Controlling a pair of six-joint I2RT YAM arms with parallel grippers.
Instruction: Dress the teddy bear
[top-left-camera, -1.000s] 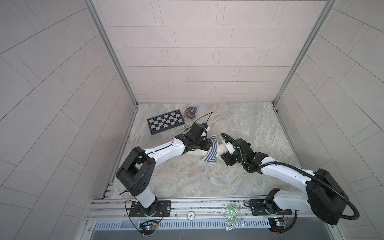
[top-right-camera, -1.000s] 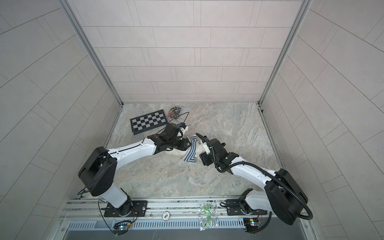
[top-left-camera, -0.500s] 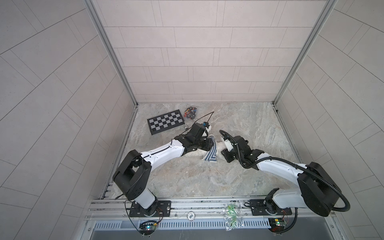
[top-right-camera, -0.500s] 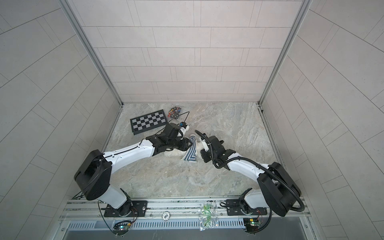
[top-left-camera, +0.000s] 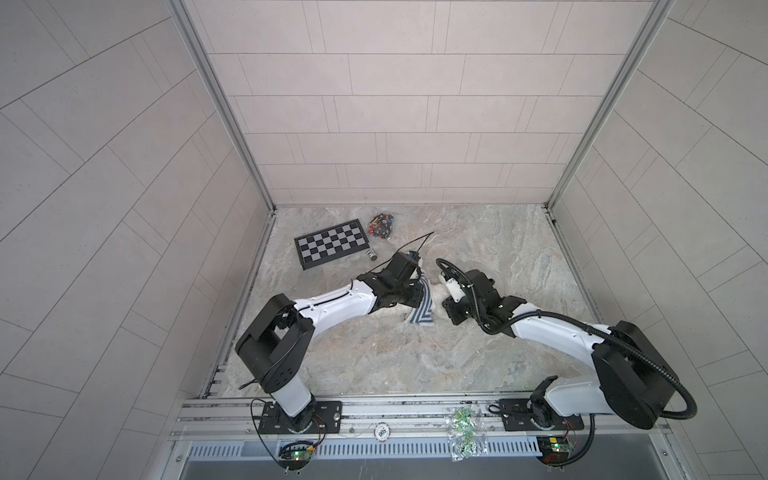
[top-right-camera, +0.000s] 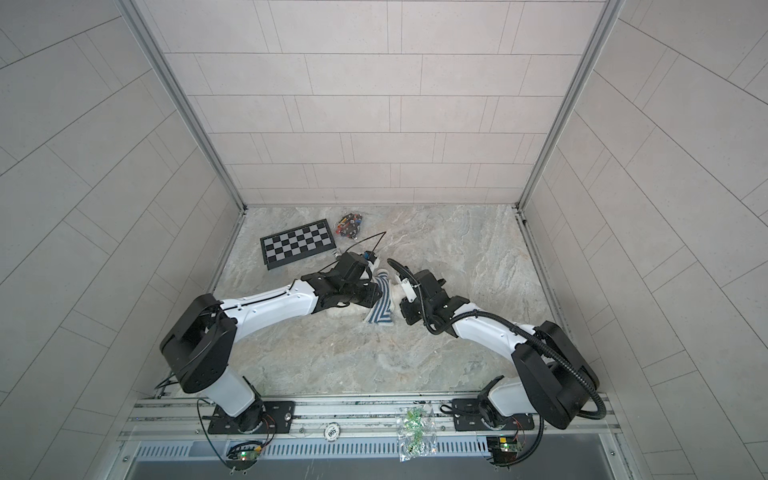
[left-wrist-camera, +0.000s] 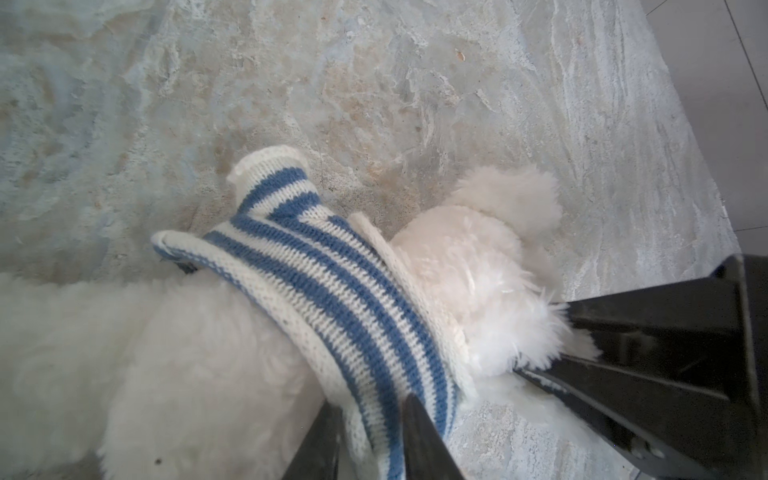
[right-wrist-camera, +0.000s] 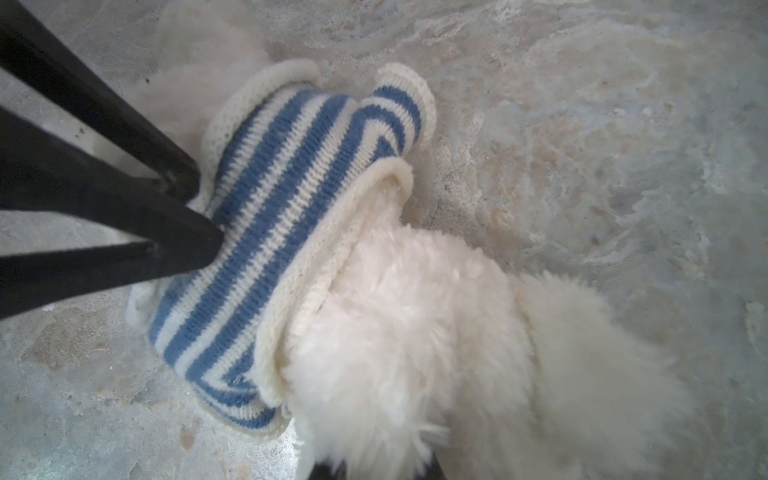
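1. Far back on the table (top-left-camera: 478, 249) we've got a checkerboard (top-left-camera: 331, 249) and a clear bag (top-left-camera: 381, 225) of small coloured bits, well apart from the action. Another bag (top-left-camera: 463, 432), holding green bits, lies on the front rail.
2. The teddy bear (right-wrist-camera: 415, 332) lies mid-table between both arms. A striped sweater (left-wrist-camera: 332, 291) is bunched round it, with fur showing on either side.
3. The left hand (left-wrist-camera: 370, 449) pinches the sweater's edge, and the right hand (left-wrist-camera: 544, 345) is clamped on the bear's fur.
4. In both top views the arms cover most of the bear, and we can't make out its face.
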